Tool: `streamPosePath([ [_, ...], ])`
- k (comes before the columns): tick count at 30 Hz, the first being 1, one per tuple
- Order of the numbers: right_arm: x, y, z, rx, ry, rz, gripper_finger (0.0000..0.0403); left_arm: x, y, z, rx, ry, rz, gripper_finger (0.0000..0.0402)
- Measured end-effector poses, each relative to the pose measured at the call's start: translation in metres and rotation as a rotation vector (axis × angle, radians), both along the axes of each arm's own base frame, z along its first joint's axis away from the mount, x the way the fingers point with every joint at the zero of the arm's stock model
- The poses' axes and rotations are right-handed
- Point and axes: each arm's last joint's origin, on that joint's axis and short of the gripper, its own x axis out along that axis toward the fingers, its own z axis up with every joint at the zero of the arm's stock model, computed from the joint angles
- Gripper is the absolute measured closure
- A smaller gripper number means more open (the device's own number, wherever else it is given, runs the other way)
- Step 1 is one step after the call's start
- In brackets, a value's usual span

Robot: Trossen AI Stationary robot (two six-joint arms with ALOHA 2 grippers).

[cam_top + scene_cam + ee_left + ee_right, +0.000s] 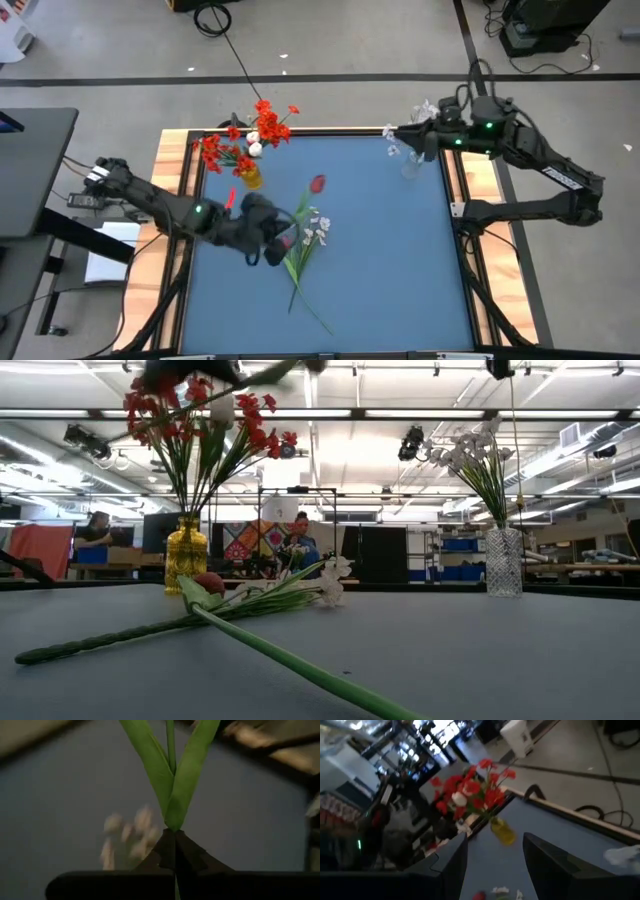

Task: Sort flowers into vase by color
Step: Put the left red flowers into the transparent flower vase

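Vases number two: a yellow vase (250,177) at the table's (380,260) back left corner, full of red flowers (262,126) with two white blooms, and a clear vase (411,165) at the back right with white flowers (472,452). Two loose stems lie mid-table, a red tulip (317,184) and a white sprig (317,230). The left gripper (283,238) is clenched on the tulip's stem (171,750) just below its leaves. The right gripper (392,133) hangs by the clear vase, fingers (546,862) spread and empty
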Motion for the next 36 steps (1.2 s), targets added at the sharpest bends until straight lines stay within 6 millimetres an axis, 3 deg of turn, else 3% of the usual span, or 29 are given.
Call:
streamPosePath([
  [6, 0.024, 0.009, -0.007, -0.037, 0.049, 0.101, 0.0204, 0.026, 0.031, 0.026, 0.135, -0.177, -0.180, 0.0401],
  [9, 0.033, 0.020, -0.003, -0.163, 0.025, 0.199, 0.0204, 0.035, 0.051, 0.034, 0.145, -0.252, -0.188, 0.0401],
  [13, 0.043, 0.040, 0.003, -0.344, -0.027, 0.296, 0.0204, 0.043, 0.071, 0.051, 0.184, -0.428, -0.251, 0.0401],
  [19, 0.064, 0.050, -0.002, -0.392, -0.013, 0.302, 0.0204, 0.049, 0.089, 0.070, 0.251, -0.645, -0.355, 0.0401],
  [27, 0.109, 0.065, -0.017, -0.397, -0.046, 0.362, 0.0204, 0.057, 0.095, 0.075, 0.255, -0.758, -0.424, 0.0401],
  [36, 0.144, 0.067, -0.023, -0.421, -0.161, 0.369, 0.0204, 0.057, 0.093, 0.076, 0.266, -0.778, -0.481, 0.0401],
])
